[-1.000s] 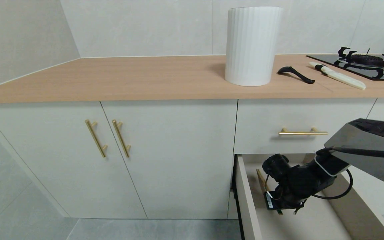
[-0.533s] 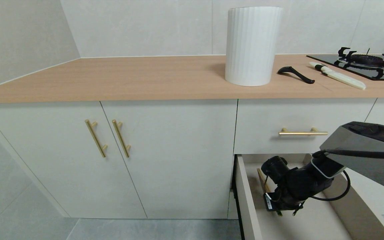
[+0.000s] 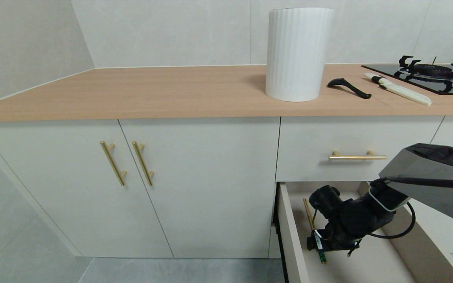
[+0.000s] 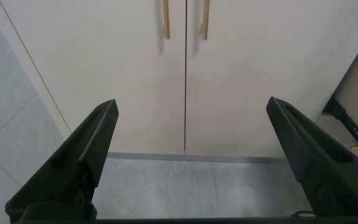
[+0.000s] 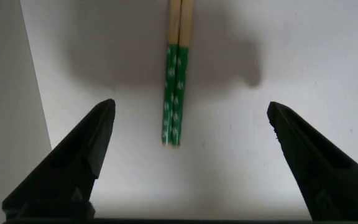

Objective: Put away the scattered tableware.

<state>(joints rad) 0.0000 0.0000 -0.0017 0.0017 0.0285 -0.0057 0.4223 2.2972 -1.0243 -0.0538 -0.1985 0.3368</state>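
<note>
A pair of wooden chopsticks with green patterned ends lies on the floor of the open lower drawer, along its left wall. My right gripper hangs inside the drawer just above them. In the right wrist view the chopsticks lie flat between the wide-spread fingers of the right gripper, which is open and touches nothing. On the counter lie a black curved utensil and a white knife. My left gripper is open and holds nothing, low in front of the cabinet doors.
A tall white ribbed canister stands on the wooden counter. A black hob sits at the far right. The upper drawer with its gold handle is closed above the open one. Double doors with gold handles are closed.
My right gripper has shifted slightly to the left inside the drawer. The chopsticks' green ends now show below it on the drawer floor.
</note>
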